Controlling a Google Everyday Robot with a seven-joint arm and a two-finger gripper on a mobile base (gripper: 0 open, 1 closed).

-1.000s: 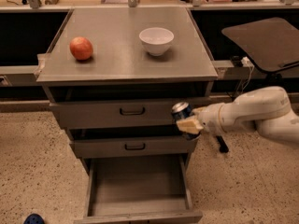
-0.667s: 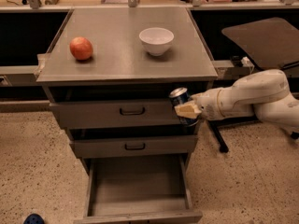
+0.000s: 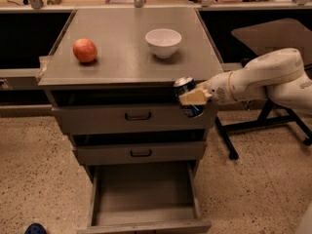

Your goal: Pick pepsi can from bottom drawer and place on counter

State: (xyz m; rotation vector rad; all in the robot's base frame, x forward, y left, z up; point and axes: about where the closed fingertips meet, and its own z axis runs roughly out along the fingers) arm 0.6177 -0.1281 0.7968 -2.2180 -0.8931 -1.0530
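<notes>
Gripper [image 3: 189, 99] has its fingers closed tight around the middle of the can [image 3: 185, 86], holding it upright in front of the top drawer [image 3: 117, 117] at its right end, just under the counter [image 3: 122, 57] edge, with the bottom drawer [image 3: 144, 189] pulled wide open below and an apple [image 3: 85, 50] and bowl [image 3: 163, 42] up top.

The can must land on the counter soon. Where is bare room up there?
The hand, shut on the pepsi can, hangs by the front right corner of the counter. Bare: the front strip nearer than the apple and the bowl, and the gap between them. Nowhere is crowded.
</notes>
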